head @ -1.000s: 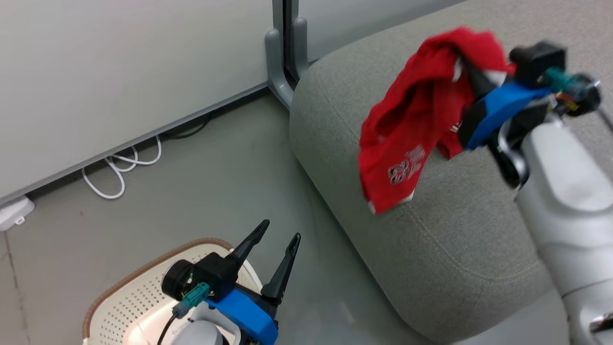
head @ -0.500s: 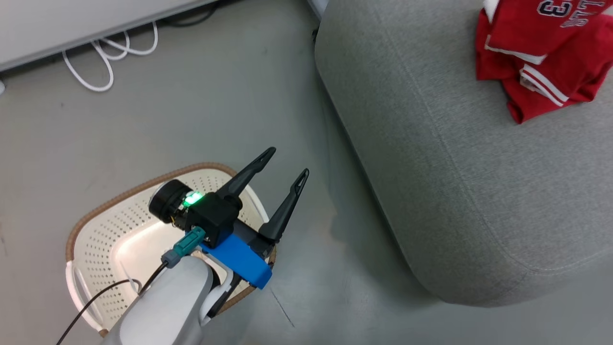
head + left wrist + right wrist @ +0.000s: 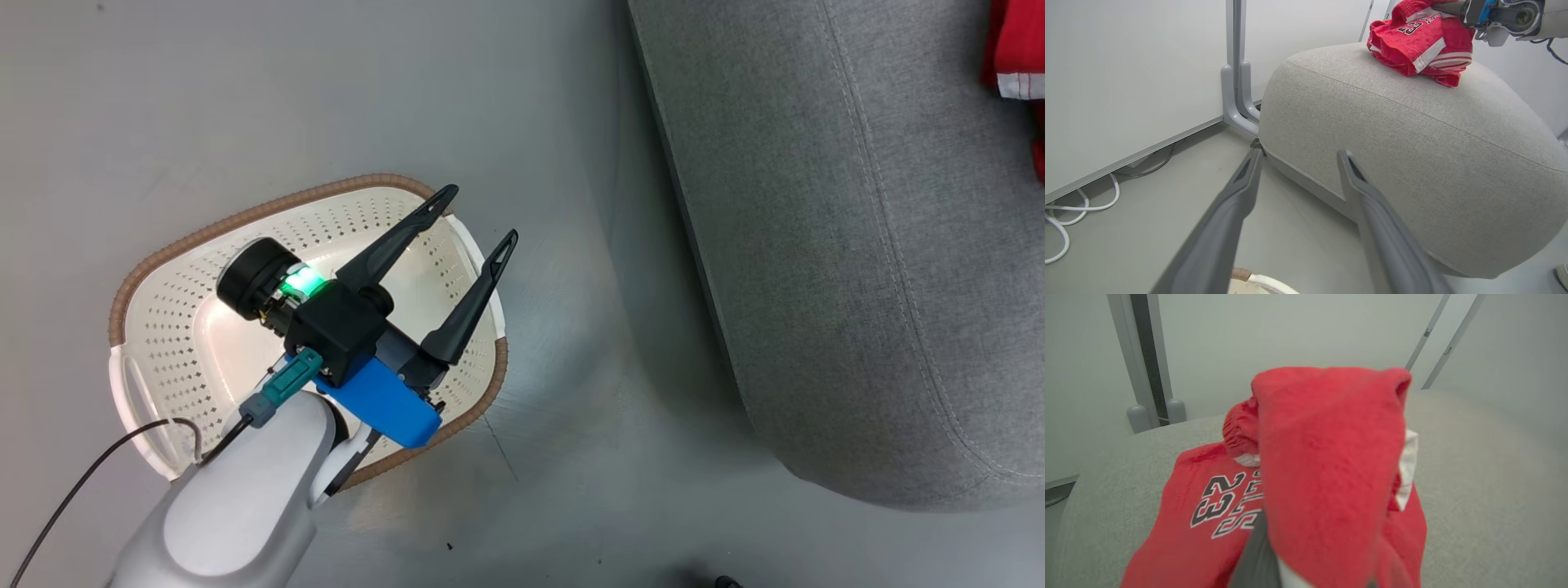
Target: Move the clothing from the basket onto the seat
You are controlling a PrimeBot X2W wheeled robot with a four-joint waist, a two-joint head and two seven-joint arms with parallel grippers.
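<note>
The basket [image 3: 175,343] stands on the grey floor [image 3: 245,82], to the left of the seat [image 3: 816,245] and apart from it. The left gripper [image 3: 478,219] hangs above the right part of the basket. Its two dark fingers are spread wide with nothing between them, and they point away and to the right, toward the rounded side of the seat. A green light glows on the wrist behind them.

The clothing [image 3: 1421,45] lies in a crumpled red heap on top of the seat, toward its far right part. In the head view only a strip of it shows, at the right edge. The jersey marked "23" [image 3: 1208,506] lies on the grey cushion with its print facing up. The second red garment [image 3: 1327,457] is bunched above it, white trim showing at its right side. The right gripper [image 3: 1448,6] is closed on this second garment. The fabric wraps over its fingers and hides their tips, and it is raised a little over the jersey.

Behind the seat, a pale wall panel [image 3: 1126,81] meets a grey post foot [image 3: 1237,106]. White cable [image 3: 1069,212] loops along the floor at the far left.
</note>
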